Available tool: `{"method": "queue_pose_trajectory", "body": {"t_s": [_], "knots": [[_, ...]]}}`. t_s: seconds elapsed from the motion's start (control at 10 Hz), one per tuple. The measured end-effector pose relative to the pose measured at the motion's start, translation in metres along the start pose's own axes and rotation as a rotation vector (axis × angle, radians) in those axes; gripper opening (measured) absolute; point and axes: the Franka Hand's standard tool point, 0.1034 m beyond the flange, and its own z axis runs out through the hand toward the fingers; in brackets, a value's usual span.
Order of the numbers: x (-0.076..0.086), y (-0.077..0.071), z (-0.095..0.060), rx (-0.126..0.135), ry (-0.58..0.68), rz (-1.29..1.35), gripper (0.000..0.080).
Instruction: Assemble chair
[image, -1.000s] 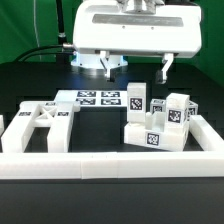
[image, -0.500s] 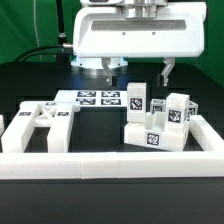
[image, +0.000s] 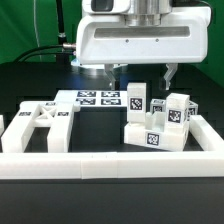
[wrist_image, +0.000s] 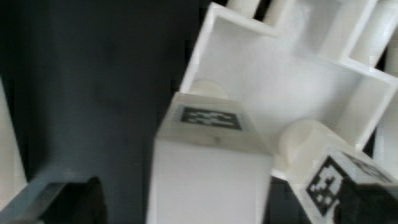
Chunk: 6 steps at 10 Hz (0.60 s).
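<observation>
The chair lies in loose white parts inside the rail. A cross-braced side panel (image: 40, 122) rests flat at the exterior view's left. Tagged upright posts (image: 135, 98) (image: 157, 110) (image: 179, 108) and a low block (image: 150, 135) cluster at its right. My gripper (image: 140, 72) hangs open above and behind that cluster, holding nothing, with one dark finger (image: 169, 72) clear of the posts. In the wrist view a tagged white post (wrist_image: 210, 118) shows below the open jaws, beside another tagged piece (wrist_image: 338, 168), with a large white panel (wrist_image: 285, 70) beyond them.
The marker board (image: 100, 98) lies flat behind the parts. A long low white border rail (image: 110, 162) runs along the front and up both sides of the work area. The table is black, with a green wall behind.
The gripper has come down a little and shifted slightly toward the exterior view's right, still open. The chair parts have not moved.
</observation>
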Motion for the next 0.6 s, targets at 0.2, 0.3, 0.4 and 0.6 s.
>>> {"method": "queue_pose_trajectory", "body": {"t_s": [0.2, 0.3, 0.4, 0.6], "knots": [[0.0, 0.0024, 0.0005, -0.002, -0.001, 0.0, 0.0526], [0.0, 0.0023, 0.0005, -0.002, -0.001, 0.0, 0.039], [0.0001, 0.0022, 0.0005, -0.001, 0.0, 0.003, 0.039], [0.0001, 0.0022, 0.0005, -0.001, 0.0, 0.022, 0.0282]]}}
